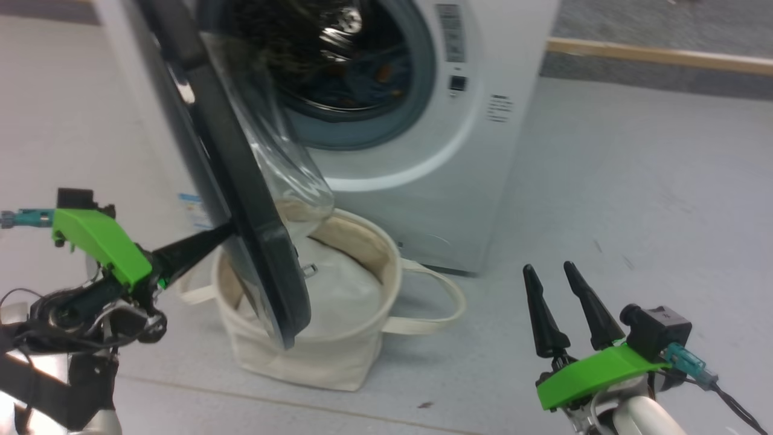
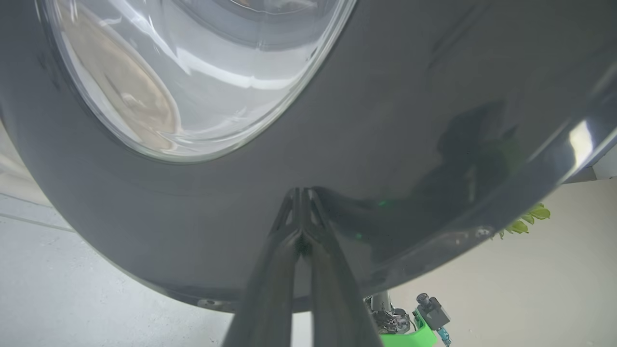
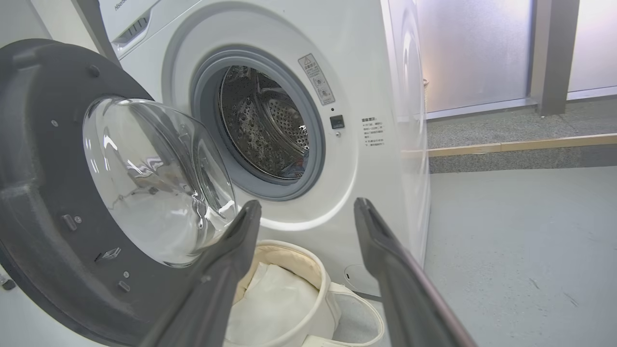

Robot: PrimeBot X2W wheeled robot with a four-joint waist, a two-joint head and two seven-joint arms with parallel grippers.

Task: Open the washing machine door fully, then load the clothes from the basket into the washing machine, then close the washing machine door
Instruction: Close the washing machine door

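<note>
Step in hand, by my reading: closing. The large round washing machine door (image 1: 241,181), with its glossy black rim and bulging clear glass bowl, stands about half open, its lower edge over the round cream-white canvas basket (image 1: 302,362). The light-blue printed clothes (image 1: 356,84) lie low in the perforated steel drum (image 3: 260,120) of the white front-loading washing machine (image 1: 483,151). The basket holds a plain white pad (image 1: 344,290), which is not part of the load. The left gripper (image 2: 301,193) has its two dark fingers pinched together, holding nothing, tips touching the outer face of the black rim low on the door. The right gripper (image 1: 548,269) hangs well apart over the grey floor (image 1: 634,181), fingers spread and empty. To do it well, push with the shut tips square to the rim so they do not skid on the gloss, and stay on the rim, off the glass. Follow the door's arc about its hinge rather than a straight line. I cannot tell whether the door's bottom clears the basket rim, so go slowly there. Finish with a firm press near the latch side and check the rim sits flush.
</note>
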